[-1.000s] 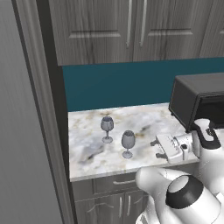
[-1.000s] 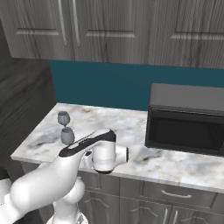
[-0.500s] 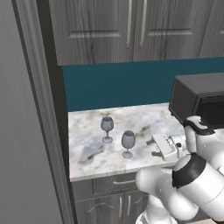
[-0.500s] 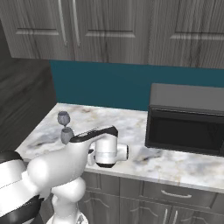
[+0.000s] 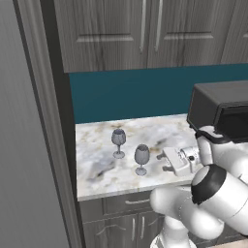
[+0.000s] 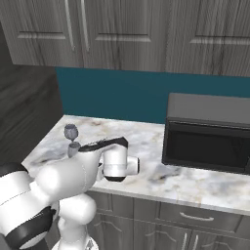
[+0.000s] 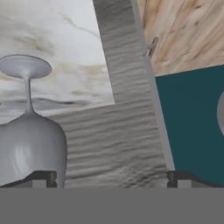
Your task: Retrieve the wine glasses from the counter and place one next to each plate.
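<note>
A marble counter (image 5: pixel 97 169) with brown and grey veins runs across the middle of the left base view, over dark grey drawers and below a teal backsplash (image 5: pixel 140 94) and grey wall cabinets (image 5: pixel 145 31). Two grey translucent wine glasses stand upright on it, left of centre: the rear wine glass (image 5: pixel 118 142) sits a little higher in the frame, the front wine glass (image 5: pixel 141 159) just lower right of it, apart from each other. The white arm reaches in from the lower right, and its gripper (image 5: pixel 164 162) lies level just right of the front wine glass, not touching it. In the hand view the dark fingertips (image 7: pixel 41 178) sit wide apart at the bottom corners, released and grasping nothing, with a glass bowl at the lower left beside one tip. A black microwave (image 6: pixel 207 134) stands on the counter at the right of the right base view.
</note>
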Motion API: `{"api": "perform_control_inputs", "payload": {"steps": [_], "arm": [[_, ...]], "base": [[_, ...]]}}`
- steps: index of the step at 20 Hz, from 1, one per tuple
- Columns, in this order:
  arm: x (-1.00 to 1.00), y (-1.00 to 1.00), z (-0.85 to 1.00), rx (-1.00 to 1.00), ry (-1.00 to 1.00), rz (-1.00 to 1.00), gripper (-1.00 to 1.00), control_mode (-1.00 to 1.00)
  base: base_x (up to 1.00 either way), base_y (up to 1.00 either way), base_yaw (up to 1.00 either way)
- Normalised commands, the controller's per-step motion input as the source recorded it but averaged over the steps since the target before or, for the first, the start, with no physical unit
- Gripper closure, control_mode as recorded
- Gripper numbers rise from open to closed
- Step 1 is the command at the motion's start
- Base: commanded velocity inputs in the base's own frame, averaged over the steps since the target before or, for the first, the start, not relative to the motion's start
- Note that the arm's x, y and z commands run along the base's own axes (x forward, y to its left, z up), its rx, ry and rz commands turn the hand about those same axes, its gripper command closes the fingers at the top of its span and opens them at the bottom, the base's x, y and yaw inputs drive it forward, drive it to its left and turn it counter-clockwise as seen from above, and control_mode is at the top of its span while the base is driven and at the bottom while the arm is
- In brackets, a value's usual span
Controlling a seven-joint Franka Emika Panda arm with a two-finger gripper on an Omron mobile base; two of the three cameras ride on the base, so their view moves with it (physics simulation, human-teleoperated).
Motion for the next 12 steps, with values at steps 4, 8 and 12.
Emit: {"api": "perform_control_inputs", "payload": {"steps": [4,8,12], "arm": [[0.21,0.01,-0.17,0.0,0.0,-0.02,-1.0,-1.0],[0.26,0.08,-0.32,-0.04,0.01,-0.01,-1.0,-1.0],[0.29,0.0,-0.31,-0.03,0.01,0.0,-1.0,-1.0]], "base": [[0.0,0.0,0.0],[0.0,0.0,0.0],[0.0,0.0,0.0]]}}
